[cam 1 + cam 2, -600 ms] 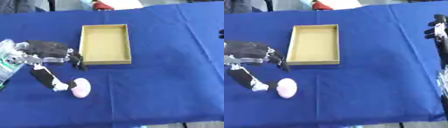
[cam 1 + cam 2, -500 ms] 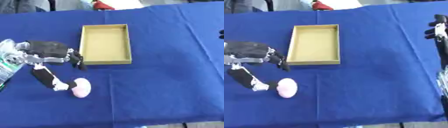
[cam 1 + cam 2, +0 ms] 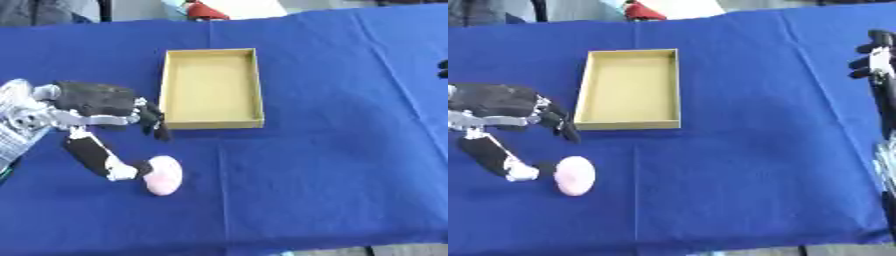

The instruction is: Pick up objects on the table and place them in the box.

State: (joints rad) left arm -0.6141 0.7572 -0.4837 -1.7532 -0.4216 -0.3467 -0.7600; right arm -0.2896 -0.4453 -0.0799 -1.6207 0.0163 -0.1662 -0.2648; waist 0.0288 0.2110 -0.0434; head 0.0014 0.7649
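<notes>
Nothing has shifted: the left hand (image 3: 96, 102) still hovers, fingers released, thumb just beside the pink egg (image 3: 163, 174); the box (image 3: 211, 87) remains empty, grasp pending.

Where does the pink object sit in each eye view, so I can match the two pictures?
Left eye view: the pink object lies lower left of centre, just right of the left hand's thumb tip.
Right eye view: the same object sits further left, again beside the thumb tip.
Shared landmark: the box, up and to the right of the object in both views.
</notes>
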